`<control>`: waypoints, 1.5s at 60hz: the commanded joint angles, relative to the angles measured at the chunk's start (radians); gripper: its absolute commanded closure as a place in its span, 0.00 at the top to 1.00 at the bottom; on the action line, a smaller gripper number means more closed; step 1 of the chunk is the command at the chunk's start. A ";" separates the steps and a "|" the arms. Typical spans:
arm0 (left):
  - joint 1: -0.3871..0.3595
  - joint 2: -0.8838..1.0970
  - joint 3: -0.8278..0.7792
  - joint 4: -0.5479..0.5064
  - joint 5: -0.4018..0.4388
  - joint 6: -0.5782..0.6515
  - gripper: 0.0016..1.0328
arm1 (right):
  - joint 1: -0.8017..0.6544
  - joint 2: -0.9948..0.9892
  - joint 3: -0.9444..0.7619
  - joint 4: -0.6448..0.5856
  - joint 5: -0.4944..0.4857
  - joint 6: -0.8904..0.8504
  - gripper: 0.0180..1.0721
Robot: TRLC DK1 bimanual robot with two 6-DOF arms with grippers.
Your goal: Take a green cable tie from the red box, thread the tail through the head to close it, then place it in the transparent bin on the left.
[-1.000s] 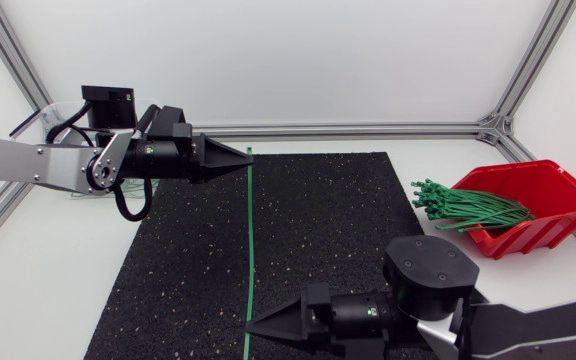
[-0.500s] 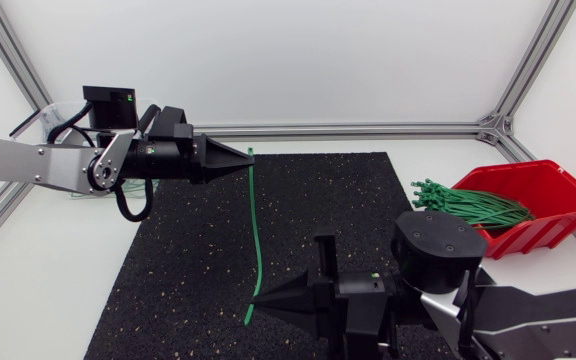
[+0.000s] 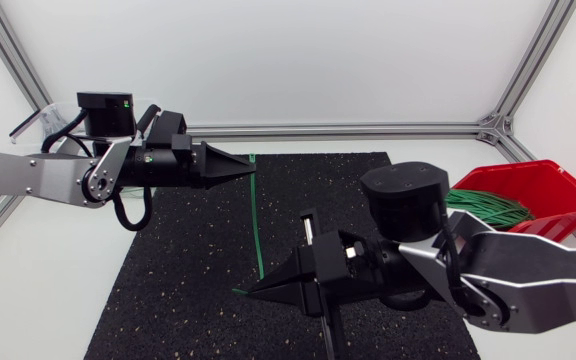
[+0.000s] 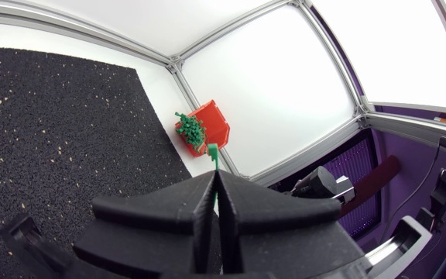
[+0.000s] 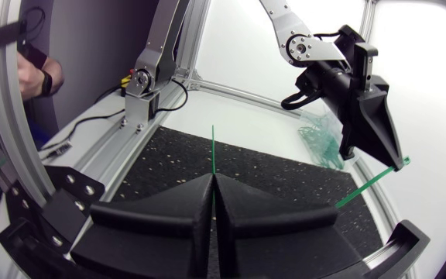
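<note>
One green cable tie (image 3: 256,225) hangs stretched between my two grippers over the black mat (image 3: 188,270). My left gripper (image 3: 252,166) is shut on its head end, which pokes out past the fingertips as a small green stub (image 4: 214,153). My right gripper (image 3: 250,291) is shut on the tail end, whose thin tip (image 5: 212,147) pokes out sideways beyond the fingers. The strap bows slightly to the right in between. From the right wrist view, the left gripper (image 5: 397,161) is ahead, holding the tie's head. The red box (image 3: 543,190) holds several green ties (image 3: 493,205).
The transparent bin (image 3: 43,120) sits at the far left corner behind my left arm; in the right wrist view it (image 5: 320,139) shows some green ties inside. My right arm's thick black joint (image 3: 403,205) covers part of the red box. Aluminium frame rails border the table.
My right arm has risen and swung toward the middle of the mat, carrying the tail end up and bowing the strap. The left gripper has barely shifted.
</note>
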 commanded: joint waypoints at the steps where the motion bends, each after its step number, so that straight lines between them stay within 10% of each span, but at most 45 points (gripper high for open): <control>1: -0.020 -0.060 -0.050 0.023 -0.004 0.013 0.03 | 0.008 -0.053 0.051 -0.089 -0.026 0.153 0.05; 43: -0.236 -0.569 -0.240 -0.018 -0.209 -0.071 0.03 | -0.104 -0.277 0.327 -0.429 -0.333 1.101 0.05; 90: -0.551 -0.860 -0.234 -0.202 -0.536 -0.078 0.03 | -0.053 -0.304 0.611 -0.820 -0.368 1.649 0.05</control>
